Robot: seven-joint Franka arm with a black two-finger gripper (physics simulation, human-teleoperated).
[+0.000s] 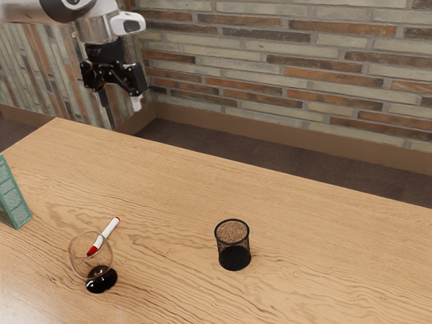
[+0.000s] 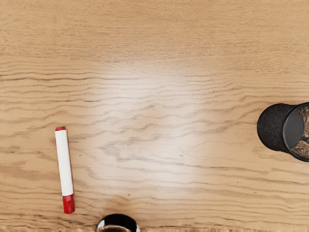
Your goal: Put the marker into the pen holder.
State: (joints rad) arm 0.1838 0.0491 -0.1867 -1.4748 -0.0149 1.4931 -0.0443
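"Which way is the marker (image 1: 108,229) lying from the claw (image 1: 121,108)?"

"Well below it, and off to one side. It is resting flat on the table (image 1: 169,182), while the holder (image 1: 235,258) is standing on the claw's other side, farther off."

"And the claw itself?"

"It is hanging high with its two fingers spreading apart, pinching nothing."

"How is the marker's long axis running?"

"Roughly across the line from marker to holder, with its bigger red end pointing toward the side where the glass (image 1: 101,279) is standing. The fingers are seemingly facing each other across that axis, so only a little turning is probably needed."

"Then the coming move is depending on the sideways shift?"

"Mostly, yes: toward the marker, away from the holder, then straight down over its white middle. The glass is standing near that red end (a thin bowl, and easily knocked), so a claw drifting that way is risking a bump."
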